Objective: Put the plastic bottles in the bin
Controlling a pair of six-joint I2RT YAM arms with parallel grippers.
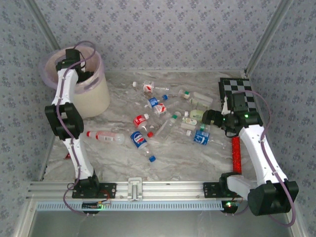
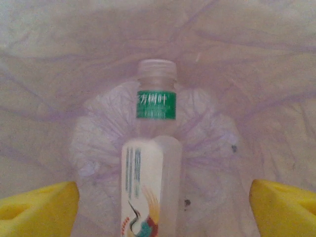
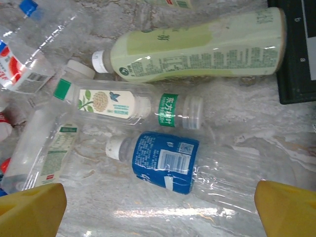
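Spread wide, the left claw [image 2: 163, 200] hangs over the mouth of the bin [image 1: 96, 98]. Its two yellow fingers [image 2: 39, 210] sit at the 7 and 5 o'clock corners of the wrist view and touch nothing. Between them, clear of both, a white-capped bottle [image 2: 153, 148] lies lengthwise inside the bin with its cap toward 12 o'clock. It has a green band round its neck and a white label with a bird lower down. Whether it rests on the pink-lilac bag [image 2: 256, 74] or is in the air, I cannot tell. From above, the bin sits at 10 o'clock on the marbled table [image 1: 113, 163].

The other plastic bottles [image 1: 154, 102] lie scattered from the table's middle toward 2 o'clock. A red-capped bottle [image 1: 104, 136] lies apart at the heap's 9 o'clock edge, with a blue-capped bottle [image 1: 140, 140] near it.

At the heap's 3 o'clock side hovers the right claw [image 3: 160, 197], jaws equally wide and holding nothing. Just under it is a blue-labelled bottle [image 3: 165, 160], white cap pointing to 9 o'clock. At that bottle's 12 o'clock lies a green-banded bottle [image 3: 128, 106], and beyond it a pale-green bottle [image 3: 197, 47] whose base meets the chequered board [image 3: 296, 49]. A red cylinder [image 1: 236, 153] lies at 4 o'clock on the table.
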